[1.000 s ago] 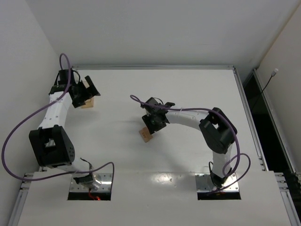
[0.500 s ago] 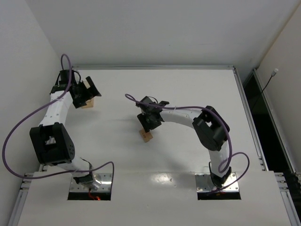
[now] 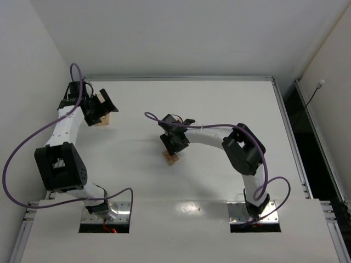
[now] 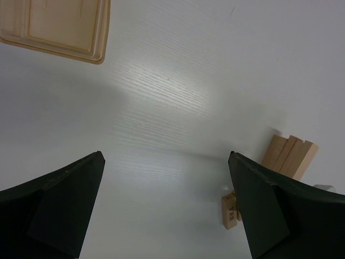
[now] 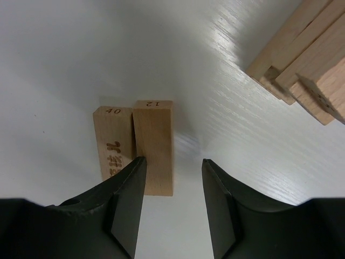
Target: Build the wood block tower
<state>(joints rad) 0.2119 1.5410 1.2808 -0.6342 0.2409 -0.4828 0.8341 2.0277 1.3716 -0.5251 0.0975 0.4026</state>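
The right jaws stand parted and empty over a loose block [image 5: 153,145] marked 12, its long axis running straight out from the gap, a second block [image 5: 113,143] touching its side. The tower [image 5: 304,54] stands just beside on the desk [image 3: 230,98], well apart from the left jaws, also parted.

I work over a white table [image 3: 230,104] with a faint wood grain and a metal rail [image 3: 181,78] along its far edge. A shallow tan tray [image 4: 54,24] with a raised rim lies flat near the far left corner. Plain white walls [image 3: 164,33] stand behind and at both sides. Past the right edge is a dark gap [image 3: 307,131], with a thin cable ending in a white plug [image 3: 321,84] above it.
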